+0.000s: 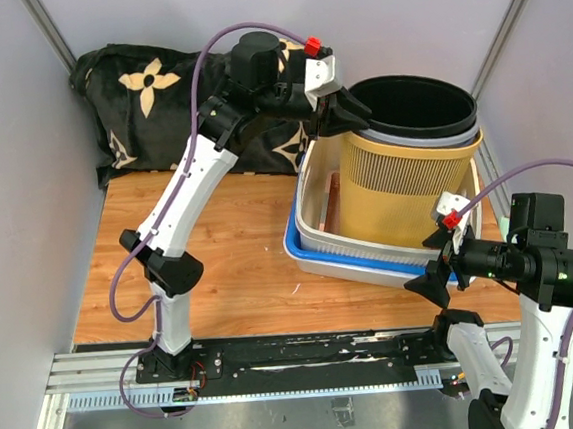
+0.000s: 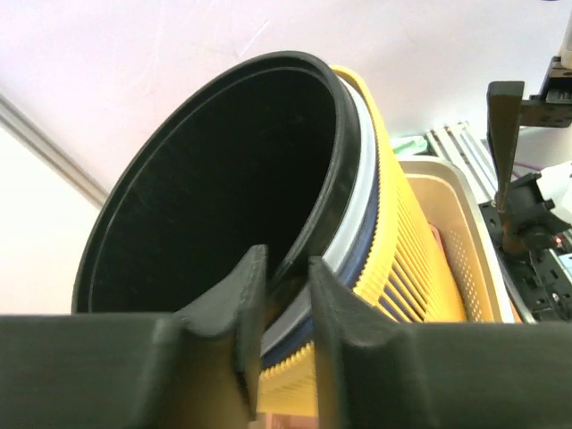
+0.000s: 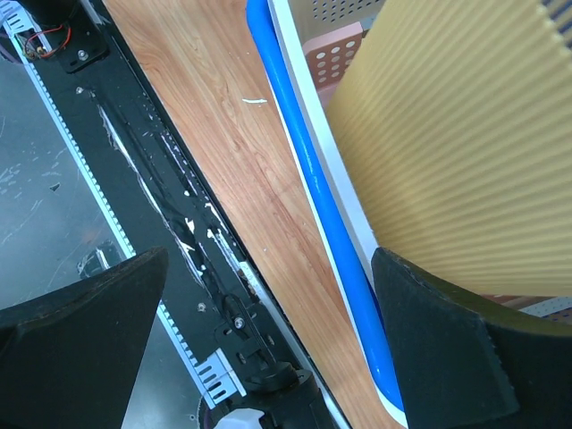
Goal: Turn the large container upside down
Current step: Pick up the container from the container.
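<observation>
top view: the large container (image 1: 409, 179), a yellow ribbed drum with a black rim (image 1: 414, 128), stands mouth up and leaning a little inside a white basket (image 1: 312, 222) that sits in a blue tray (image 1: 305, 253) on the wooden table (image 1: 219, 250). the left claw (image 1: 343, 117) is at the rim's near-left edge. the right claw (image 1: 433, 262) hangs well above the tray's front right corner, beside the drum's wall. judging by its thin plastic walls, the drum is probably light and fairly stiff, bulky more than heavy. the ribs should give some grip, the smooth rim less. the rim and the lower wall look like the sensible places to take hold, one high and one low, so it can be tipped over.

left wrist view: the large container (image 2: 411, 259) fills the frame, its dark mouth open toward the camera. the left claw (image 2: 284, 299) is narrow, with the black rim (image 2: 344, 134) passing between its fingers (image 2: 243, 304). it looks pinched on the rim, though the contact itself is hidden behind the fingers.

right wrist view: the right claw (image 3: 268, 268) is spread wide and holds nothing. the table edge lies between its fingers. one finger (image 3: 438, 349) sits just beside the ribbed wall of the large container (image 3: 465, 152), above the blue tray (image 3: 304, 170).
</observation>
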Robot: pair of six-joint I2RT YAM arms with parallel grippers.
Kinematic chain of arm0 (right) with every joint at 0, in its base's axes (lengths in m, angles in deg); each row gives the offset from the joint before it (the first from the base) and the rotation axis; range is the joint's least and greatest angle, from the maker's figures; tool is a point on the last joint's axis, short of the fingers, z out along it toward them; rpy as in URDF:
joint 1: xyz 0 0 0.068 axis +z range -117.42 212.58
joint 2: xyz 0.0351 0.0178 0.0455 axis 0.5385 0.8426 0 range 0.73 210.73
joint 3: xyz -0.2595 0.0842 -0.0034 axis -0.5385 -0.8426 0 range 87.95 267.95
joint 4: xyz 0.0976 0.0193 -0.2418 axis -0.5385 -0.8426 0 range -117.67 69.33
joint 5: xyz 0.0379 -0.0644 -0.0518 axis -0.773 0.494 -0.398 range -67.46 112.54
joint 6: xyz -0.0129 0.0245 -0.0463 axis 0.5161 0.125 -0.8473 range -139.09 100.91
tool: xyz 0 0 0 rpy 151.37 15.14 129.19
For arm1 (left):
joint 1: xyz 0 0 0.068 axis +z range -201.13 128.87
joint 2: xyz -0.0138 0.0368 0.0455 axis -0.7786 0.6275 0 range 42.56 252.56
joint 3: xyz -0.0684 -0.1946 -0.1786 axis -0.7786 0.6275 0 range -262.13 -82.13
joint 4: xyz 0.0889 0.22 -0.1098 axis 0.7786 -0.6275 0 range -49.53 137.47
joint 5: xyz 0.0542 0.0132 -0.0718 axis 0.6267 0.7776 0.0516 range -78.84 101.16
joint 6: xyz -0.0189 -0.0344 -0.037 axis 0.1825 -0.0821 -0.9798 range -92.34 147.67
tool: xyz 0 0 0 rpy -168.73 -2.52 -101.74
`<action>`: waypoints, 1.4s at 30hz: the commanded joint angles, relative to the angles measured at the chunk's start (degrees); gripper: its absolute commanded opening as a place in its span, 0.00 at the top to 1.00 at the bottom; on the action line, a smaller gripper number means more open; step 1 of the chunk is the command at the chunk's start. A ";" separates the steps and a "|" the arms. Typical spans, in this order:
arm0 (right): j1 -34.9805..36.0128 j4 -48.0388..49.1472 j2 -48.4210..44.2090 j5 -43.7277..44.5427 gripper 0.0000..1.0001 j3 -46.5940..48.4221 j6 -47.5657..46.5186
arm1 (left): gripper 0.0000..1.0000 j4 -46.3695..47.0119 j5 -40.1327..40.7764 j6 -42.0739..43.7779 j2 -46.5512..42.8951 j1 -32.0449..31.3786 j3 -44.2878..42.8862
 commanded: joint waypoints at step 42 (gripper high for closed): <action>-0.44 7.35 -2.81 11.33 0.08 5.07 3.99 | 1.00 -41.27 15.24 11.30 -11.50 -18.31 23.72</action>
